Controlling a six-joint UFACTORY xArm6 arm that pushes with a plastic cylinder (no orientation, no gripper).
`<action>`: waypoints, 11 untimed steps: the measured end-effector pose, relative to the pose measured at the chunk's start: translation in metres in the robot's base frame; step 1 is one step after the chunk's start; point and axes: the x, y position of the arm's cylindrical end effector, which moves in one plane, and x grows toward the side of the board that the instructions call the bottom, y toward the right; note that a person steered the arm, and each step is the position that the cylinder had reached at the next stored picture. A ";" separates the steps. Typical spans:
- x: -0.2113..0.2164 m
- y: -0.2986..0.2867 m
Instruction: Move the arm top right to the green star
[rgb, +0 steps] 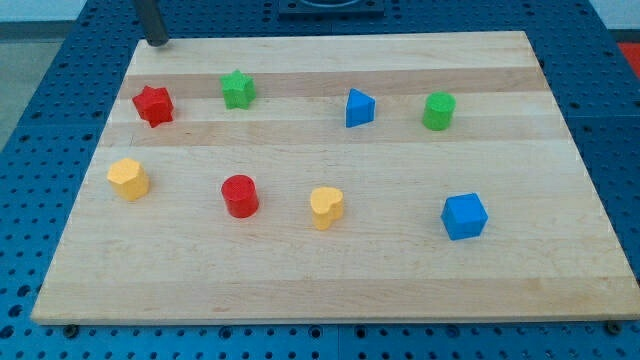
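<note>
The tip (156, 42) rests at the board's (330, 280) top left corner, up-left of the green star (237, 89). It has no claw.

We see a wooden worktop (330, 285) carrying eight blocks: red star (153, 105), green star (238, 89), blue triangle (359, 108), green cylinder (438, 111), yellow hexagon (129, 179), red cylinder (240, 196), yellow heart (326, 207), blue cube (464, 216).

rod (150, 20): upper part cut off by view's top | board (330, 300): fully in view, nothing hidden
</note>
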 end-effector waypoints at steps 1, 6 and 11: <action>0.000 0.002; 0.002 0.007; 0.156 0.217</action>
